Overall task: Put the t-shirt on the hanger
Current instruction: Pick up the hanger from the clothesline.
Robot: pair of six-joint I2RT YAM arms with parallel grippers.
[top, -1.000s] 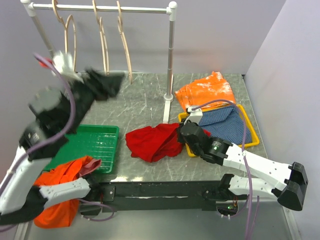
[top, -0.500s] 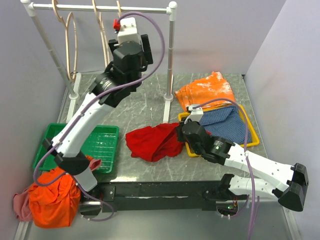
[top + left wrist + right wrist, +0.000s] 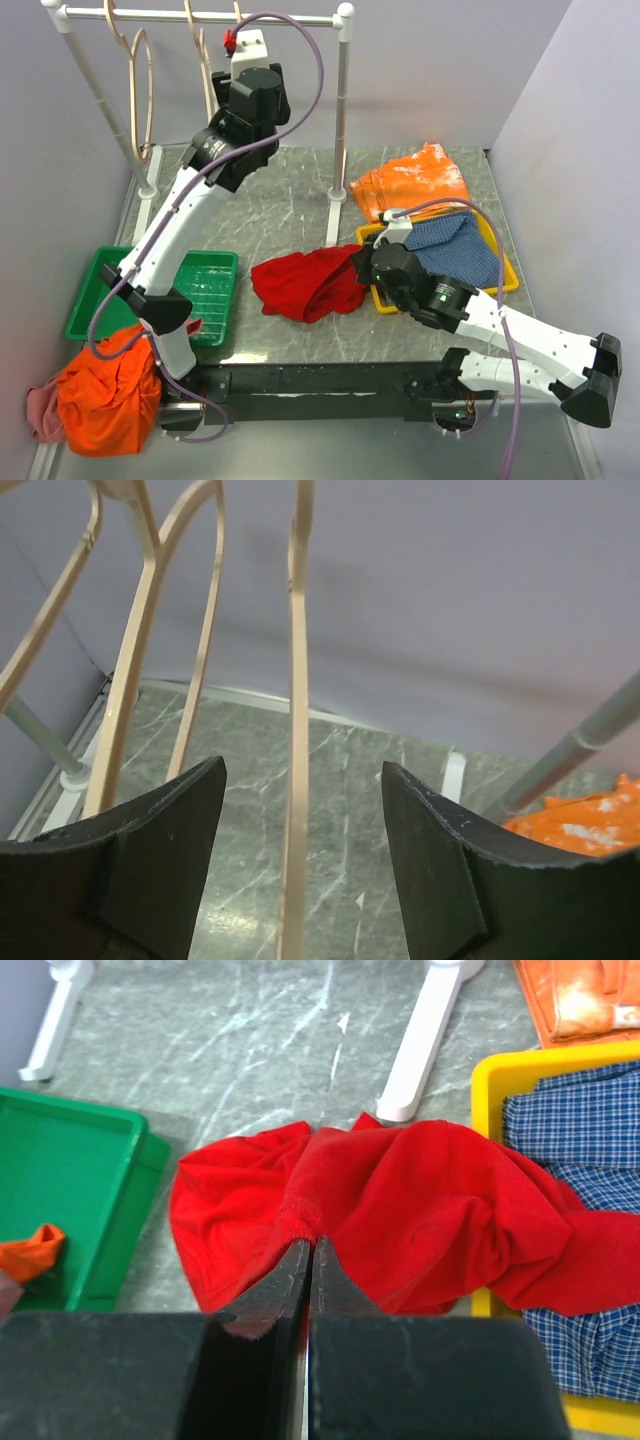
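The red t-shirt [image 3: 305, 285] lies crumpled on the table's middle, one end draped over the yellow tray's rim. My right gripper [image 3: 358, 268] is shut on a raised fold of the t-shirt [image 3: 430, 1200], jaws pressed together [image 3: 312, 1242]. My left arm reaches up to the rack. Its gripper [image 3: 302, 768] is open, and the thin wooden bar of the rightmost hanger [image 3: 296, 680] stands between the jaws, touching neither. Two more hangers [image 3: 135, 680] hang to its left. In the top view the left wrist [image 3: 250, 90] hides most of that hanger; its hook [image 3: 238, 12] shows over the rail.
The white rack has a rail [image 3: 280, 18] and a right post [image 3: 342, 120]. A green tray [image 3: 215, 265] sits at left with an orange garment [image 3: 105, 390] spilling over the near edge. A yellow tray [image 3: 505, 280] holds blue checked cloth [image 3: 450, 250]; another orange garment [image 3: 410, 180] lies behind.
My left arm swung from the far left up to the rack and now sits with its open jaws around the rightmost hanger. My right gripper has stayed shut on the t-shirt.
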